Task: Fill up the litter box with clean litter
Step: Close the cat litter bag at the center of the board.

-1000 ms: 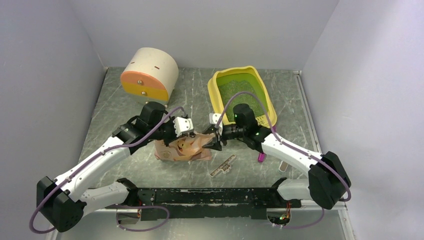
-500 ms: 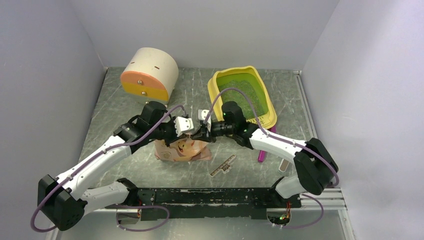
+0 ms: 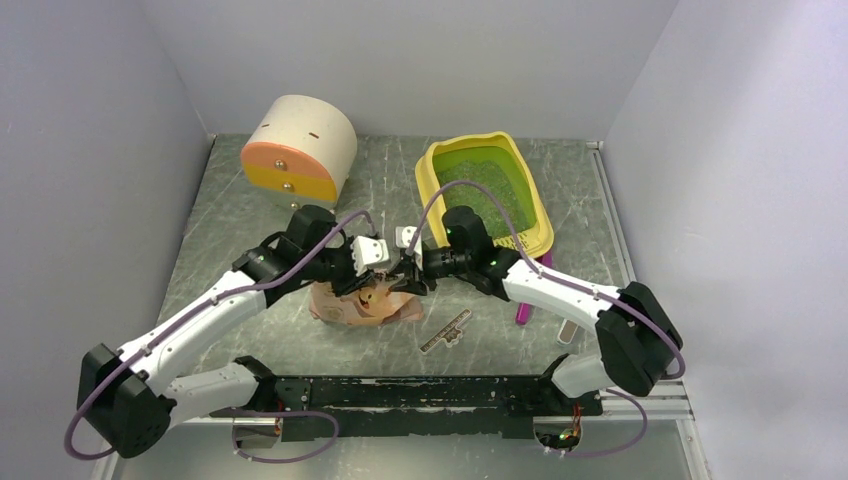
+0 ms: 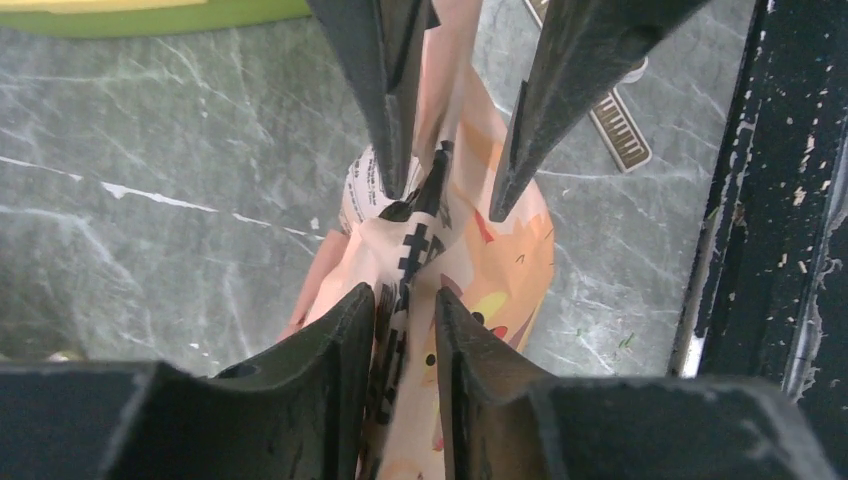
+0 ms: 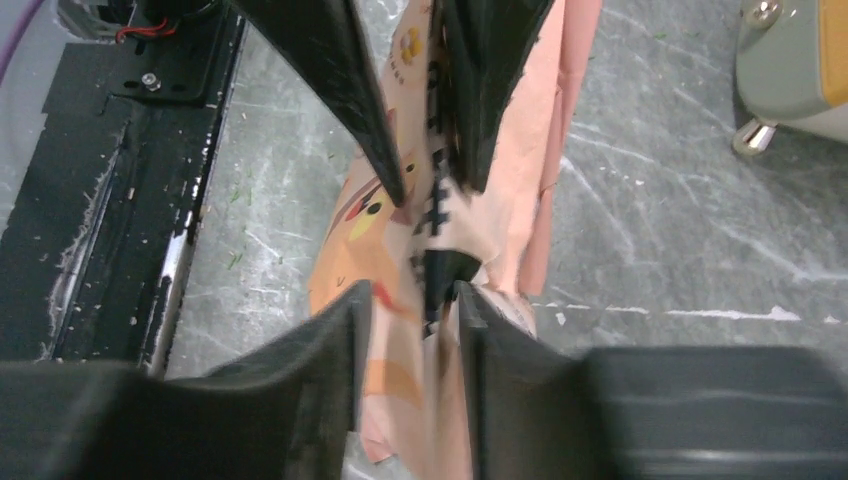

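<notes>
A cream cylindrical container with an orange and yellow front (image 3: 300, 150) lies on its side at the back left of the grey marbled table (image 3: 230, 220); what it holds cannot be seen.

Near the middle front stands a pink printed bag with a cartoon cat (image 3: 365, 300), its top hidden from above by both wrists. The left gripper (image 4: 405, 320) has its fingers (image 4: 340, 345) slightly apart, closing on a fold of the bag's upper edge. The right gripper (image 5: 415, 320) meets it from the other side. Its fingers (image 5: 335, 350) stand apart, straddling the same edge, and table shows between one finger and the bag. The bag's contents do not show in any view.

A small dark ruler-like strip (image 3: 446, 332) lies flat just right of the bag.

At the back right sits the yellow plastic litter box with a lime-green inner pan (image 3: 437, 165). A loose speckled layer of pale greenish litter granules (image 3: 490, 195) lies in the pan. The right arm cuts off the box's near edge.

A magenta plastic scoop (image 3: 525, 308) pokes out from under the right forearm, mostly hidden.
</notes>
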`<state>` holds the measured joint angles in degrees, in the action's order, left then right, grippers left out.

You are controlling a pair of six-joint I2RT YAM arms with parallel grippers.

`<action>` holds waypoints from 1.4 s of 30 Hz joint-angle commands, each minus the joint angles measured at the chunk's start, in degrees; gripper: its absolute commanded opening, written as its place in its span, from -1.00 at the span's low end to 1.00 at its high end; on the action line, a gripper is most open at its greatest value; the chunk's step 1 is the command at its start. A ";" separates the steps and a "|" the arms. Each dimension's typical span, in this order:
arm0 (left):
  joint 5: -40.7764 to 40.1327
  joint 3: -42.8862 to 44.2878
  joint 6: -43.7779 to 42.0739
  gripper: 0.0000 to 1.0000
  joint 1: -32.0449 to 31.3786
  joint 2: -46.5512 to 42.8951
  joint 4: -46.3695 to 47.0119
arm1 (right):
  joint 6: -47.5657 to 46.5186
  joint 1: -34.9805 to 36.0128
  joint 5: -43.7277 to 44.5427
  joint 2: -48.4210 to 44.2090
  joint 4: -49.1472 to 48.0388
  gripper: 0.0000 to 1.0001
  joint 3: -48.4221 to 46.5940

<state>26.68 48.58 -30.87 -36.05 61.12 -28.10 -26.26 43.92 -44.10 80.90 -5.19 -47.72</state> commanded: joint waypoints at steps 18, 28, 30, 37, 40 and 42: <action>0.11 0.93 -0.48 -0.91 0.92 -0.18 -2.70 | 1.65 -0.06 6.51 0.26 -3.90 -1.00 2.61; 4.59 1.01 -0.88 -0.42 1.07 1.13 -1.41 | 12.62 -0.24 13.94 -10.42 -13.16 0.31 8.48; 4.02 0.92 -0.73 -0.25 1.07 1.35 -0.91 | 15.07 -0.56 18.17 -13.67 -12.53 0.38 9.33; 1.45 1.09 1.37 0.04 1.07 1.15 1.76 | 37.98 -1.05 44.13 -25.05 0.83 0.82 10.41; 0.09 0.87 2.54 0.17 1.08 0.95 3.47 | 50.25 -1.04 51.67 -30.59 10.09 0.99 11.83; -1.10 0.75 3.45 0.24 1.14 0.85 4.61 | 55.48 -1.04 52.95 -35.70 13.95 1.00 14.10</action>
<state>27.68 48.90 -29.63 -35.33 62.57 -27.59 11.64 43.07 -3.25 52.31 -3.62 -37.41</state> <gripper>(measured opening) 0.589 0.994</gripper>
